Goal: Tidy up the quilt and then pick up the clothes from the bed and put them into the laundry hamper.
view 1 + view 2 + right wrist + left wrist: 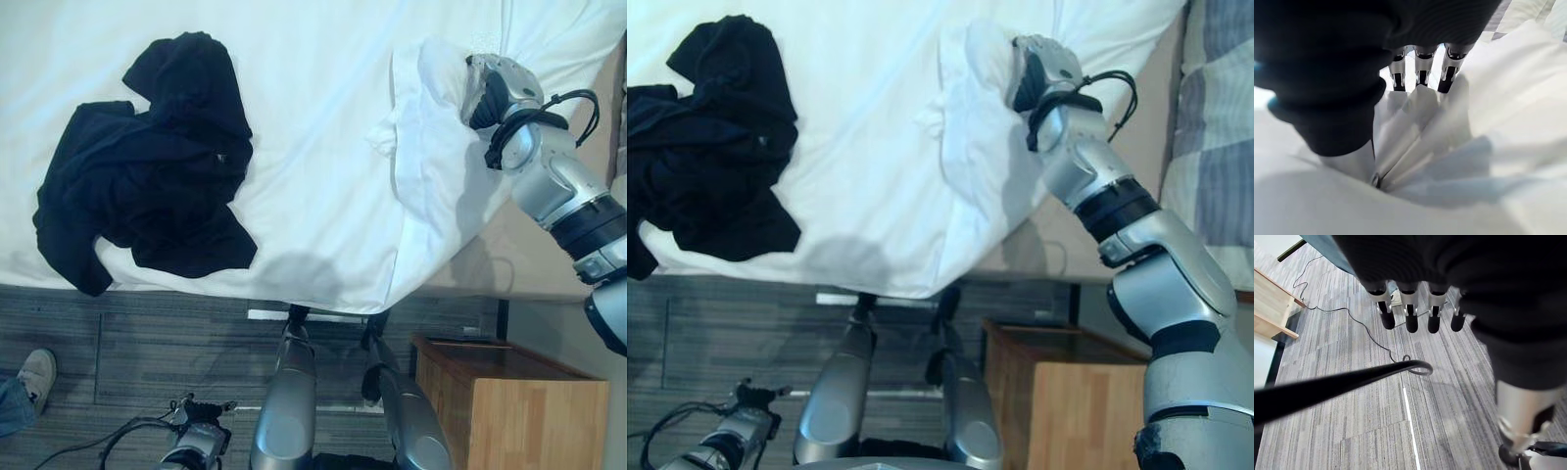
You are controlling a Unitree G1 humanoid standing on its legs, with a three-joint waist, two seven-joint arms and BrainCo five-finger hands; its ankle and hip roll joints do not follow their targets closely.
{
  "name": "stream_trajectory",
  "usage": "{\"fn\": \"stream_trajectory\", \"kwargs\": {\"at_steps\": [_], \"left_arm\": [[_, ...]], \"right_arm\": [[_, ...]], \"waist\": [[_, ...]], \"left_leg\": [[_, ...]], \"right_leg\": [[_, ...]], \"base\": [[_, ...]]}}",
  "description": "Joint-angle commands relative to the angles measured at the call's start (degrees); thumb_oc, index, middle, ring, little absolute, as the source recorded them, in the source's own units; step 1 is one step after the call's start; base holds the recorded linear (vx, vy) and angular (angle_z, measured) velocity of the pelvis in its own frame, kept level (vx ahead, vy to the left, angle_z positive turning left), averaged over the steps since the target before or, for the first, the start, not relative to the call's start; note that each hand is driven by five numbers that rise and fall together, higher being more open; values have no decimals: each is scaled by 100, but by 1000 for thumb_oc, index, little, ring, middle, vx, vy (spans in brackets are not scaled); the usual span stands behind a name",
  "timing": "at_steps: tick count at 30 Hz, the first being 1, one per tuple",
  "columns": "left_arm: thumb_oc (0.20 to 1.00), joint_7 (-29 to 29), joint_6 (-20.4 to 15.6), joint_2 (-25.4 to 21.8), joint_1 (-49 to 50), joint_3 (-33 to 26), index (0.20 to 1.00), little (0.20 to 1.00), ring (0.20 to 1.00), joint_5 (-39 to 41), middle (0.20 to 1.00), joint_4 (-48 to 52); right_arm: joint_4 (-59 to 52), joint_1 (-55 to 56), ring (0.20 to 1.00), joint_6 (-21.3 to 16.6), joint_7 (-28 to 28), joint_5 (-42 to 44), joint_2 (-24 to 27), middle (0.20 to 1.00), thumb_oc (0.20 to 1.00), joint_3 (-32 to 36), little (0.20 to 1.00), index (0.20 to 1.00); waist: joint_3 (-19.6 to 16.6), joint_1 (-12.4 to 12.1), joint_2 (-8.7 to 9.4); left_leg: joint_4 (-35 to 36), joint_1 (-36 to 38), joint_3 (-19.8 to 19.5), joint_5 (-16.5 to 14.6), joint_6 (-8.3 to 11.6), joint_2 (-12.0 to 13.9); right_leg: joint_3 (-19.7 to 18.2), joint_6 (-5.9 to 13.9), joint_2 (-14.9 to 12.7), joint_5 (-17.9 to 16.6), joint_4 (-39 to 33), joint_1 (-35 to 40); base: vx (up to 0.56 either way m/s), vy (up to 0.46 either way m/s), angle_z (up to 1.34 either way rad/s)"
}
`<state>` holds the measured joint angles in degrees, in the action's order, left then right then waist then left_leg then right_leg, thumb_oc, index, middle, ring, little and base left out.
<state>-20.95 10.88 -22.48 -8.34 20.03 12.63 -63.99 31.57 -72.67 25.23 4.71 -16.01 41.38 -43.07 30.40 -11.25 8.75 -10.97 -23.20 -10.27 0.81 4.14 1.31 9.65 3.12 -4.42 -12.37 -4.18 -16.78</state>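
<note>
Left hand (1415, 308) hangs relaxed over floor | right hand (490, 88) outstretched, pinching quilt (431, 147) fold

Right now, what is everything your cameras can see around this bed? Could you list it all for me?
quilt: one, white, spread over the bed, its corner bunched up at the right.
clothes: one heap, black, on the quilt at the left, near the bed's edge.
cabinet: one, light wood, on the floor by the bed's right corner.
pillow: one, grey and white check, at the right.
floor: grey striped carpet tiles.
person's shoe: one, pale, at the far left on the floor.
right hand: fingers curled into the bunched quilt corner.
left hand: hanging low over the floor, fingers relaxed, empty.
</note>
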Motion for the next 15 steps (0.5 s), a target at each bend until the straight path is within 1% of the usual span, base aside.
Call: {"fn": "stream_trajectory", "kwargs": {"at_steps": [1, 3, 6, 9, 10, 11, 12, 13, 14, 15], "left_arm": [[1000, -33, 100, -93, 472, 7, 1000, 1000, 1000, -20, 1000, -102], [1000, -60, 87, -71, 505, 33, 1000, 1000, 1000, -22, 1000, -114], [1000, -80, -5, -60, 603, 35, 1000, 1000, 1000, -34, 1000, -107], [1000, -113, -99, -24, 652, 47, 1000, 1000, 1000, -63, 1000, -92], [1000, -118, -149, -2, 673, 57, 1000, 1000, 1000, -92, 1000, -93], [1000, -137, -154, 11, 678, 62, 1000, 1000, 1000, -72, 1000, -95], [1000, -131, -192, 37, 717, 84, 1000, 1000, 1000, -133, 1000, -91], [1000, -135, -211, 66, 737, 67, 1000, 1000, 1000, -146, 1000, -94], [1000, -133, -238, 100, 788, 54, 1000, 1000, 1000, -177, 1000, -75], [1000, -129, -285, 138, 830, 47, 1000, 1000, 1000, -166, 1000, -87]], "right_arm": [[332, 2, 200, 8, 249, 142, 66, 200, 200, -137, 200, 200], [469, 6, 200, -17, 390, 288, 78, 200, 200, -99, 200, 200], [618, 47, 200, -153, 747, 744, 194, 200, 200, 9, 200, 200], [626, 186, 200, -336, 1330, 1379, 300, 200, 200, 289, 200, 200], [619, 282, 200, -515, 1677, 1720, 362, 200, 200, 495, 200, 200], [607, 329, 200, -612, 1857, 1882, 373, 200, 200, 589, 200, 200], [576, 473, 200, -795, 2062, 2072, 406, 200, 200, 885, 200, 200], [509, 594, 200, -956, 2250, 2196, 427, 200, 200, 1083, 200, 200], [316, 856, 200, -1123, 2480, 2250, 458, 200, 200, 1462, 200, 200], [190, 1064, 200, -1288, 2558, 2251, 498, 200, 200, 1724, 200, 200]], "waist": [[-60, -200, -164], [-60, -201, -182], [-60, -178, -217], [-60, -117, -258], [-60, -75, -281], [-60, -59, -290], [-60, -15, -314], [-60, 27, -327], [-60, 94, -360], [-60, 170, -382]], "left_leg": [[730, -12, 89, 301, -182, 84], [750, -52, 85, 317, -174, 89], [796, -69, 101, 337, -167, 104], [780, -66, 145, 319, -167, 103], [748, -56, 177, 295, -161, 106], [735, -51, 190, 287, -159, 105], [686, -41, 214, 254, -155, 97], [654, -39, 230, 232, -152, 93], [590, -45, 264, 194, -153, 81], [541, -55, 287, 168, -156, 77]], "right_leg": [[-82, 424, -328, 484, 519, -52], [-71, 418, -326, 480, 508, -84], [-80, 403, -316, 494, 501, -106], [-128, 392, -315, 531, 532, -117], [-162, 392, -322, 550, 544, -109], [-178, 394, -324, 557, 547, -102], [-221, 394, -328, 576, 564, -97], [-257, 398, -331, 579, 573, -104], [-325, 403, -329, 587, 604, -135], [-367, 408, -337, 592, 633, -166]], "base": [[-7, -15, 3], [-6, -23, 6], [-3, -11, 9], [-2, 0, 1], [0, 0, 0], [0, 0, 0], [0, 0, 0], [-29, 39, -9], [-36, 66, -11], [-55, 116, -18]]}}
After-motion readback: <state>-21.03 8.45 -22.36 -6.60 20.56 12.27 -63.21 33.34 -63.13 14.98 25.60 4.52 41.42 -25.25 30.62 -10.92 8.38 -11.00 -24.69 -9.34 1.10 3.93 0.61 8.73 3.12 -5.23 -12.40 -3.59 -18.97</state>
